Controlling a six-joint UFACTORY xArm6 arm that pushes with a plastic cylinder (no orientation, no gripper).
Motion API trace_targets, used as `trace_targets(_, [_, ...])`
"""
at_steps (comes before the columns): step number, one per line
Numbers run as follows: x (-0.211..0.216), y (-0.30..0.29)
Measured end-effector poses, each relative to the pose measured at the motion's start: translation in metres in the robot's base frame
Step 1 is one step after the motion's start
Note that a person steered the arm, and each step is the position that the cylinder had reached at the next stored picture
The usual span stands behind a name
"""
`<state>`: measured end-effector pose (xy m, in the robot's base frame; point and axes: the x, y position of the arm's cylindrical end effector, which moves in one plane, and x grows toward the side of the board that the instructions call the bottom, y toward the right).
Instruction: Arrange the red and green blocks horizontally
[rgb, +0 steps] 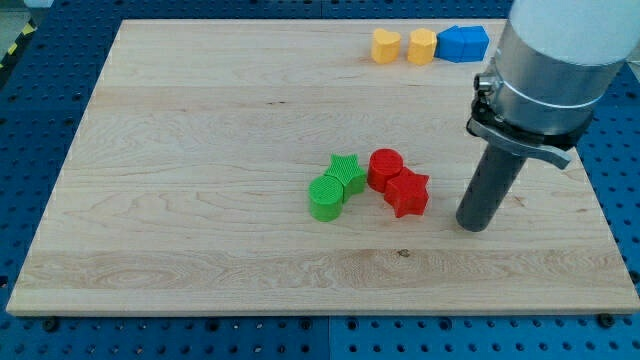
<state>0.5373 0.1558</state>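
Resting right of the red star (407, 193), my tip (476, 224) has no jaws, holding nothing.

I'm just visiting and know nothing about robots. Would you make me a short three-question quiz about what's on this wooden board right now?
1. True or false: my tip is touching the red star.
2. Which block lies furthest toward the view's left? A) green cylinder B) green star C) red cylinder
3. Fill in: near the wooden board's top edge, two yellow blocks sit beside a ____ block.

Key
1. False: my tip stands apart from it, on the view's right.
2. A.
3. Blue.
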Motion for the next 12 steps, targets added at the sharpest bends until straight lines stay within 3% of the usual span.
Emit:
trace_targets(1, [0.021, -0.009])
trace_targets(2, [0.027, -0.058])
trace_targets(3, [0.013, -0.075])
trace_targets(6, [-0.028, -0.006])
trace_targets(7, [-0.028, -0.005])
trace_targets(8, [0.009, -0.008])
trace_targets(9, [0.017, -0.044])
trace_targets(10, [0.003, -0.072])
trace_targets(12, [-0.027, -0.072])
